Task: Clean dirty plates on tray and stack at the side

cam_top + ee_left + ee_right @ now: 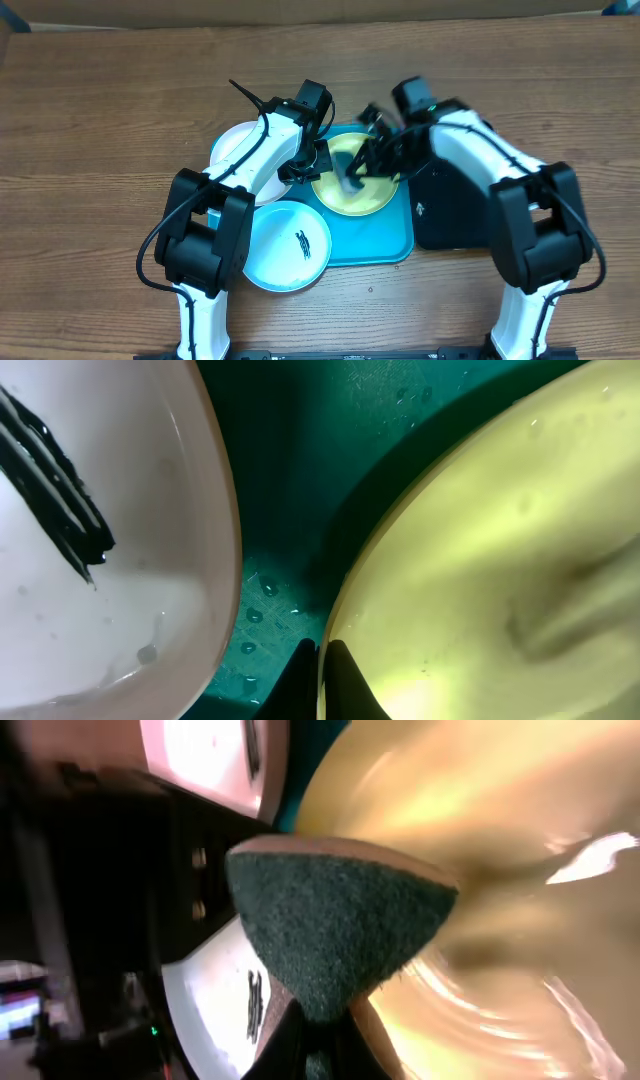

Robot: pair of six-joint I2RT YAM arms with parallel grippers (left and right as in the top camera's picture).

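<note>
Worktop (100, 100): wood-grain.
Turquoise tray (385, 245): holds 3 plates.
White plate (235, 145): far-left corner, black smear, partly under the left arm.
Yellow-green plate (375, 200): far right. The left claw (320, 685) is closed on its rim. The right claw (320, 1040) clamps a green sponge (340, 920) over it.
Light blue plate (280, 260): near left, smeared, overhanging the tray's edge.
Black tray (450, 215): just beside the turquoise tray, under the right arm.

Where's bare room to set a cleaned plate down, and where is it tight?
Bare table left of the white plate and beyond it; the near right corner of the turquoise tray, between yellow plate, blue plate and black tray. Crowded: tray centre, where the left tool grips the yellow plate's rim and the right tool holds a sponge over it.
</note>
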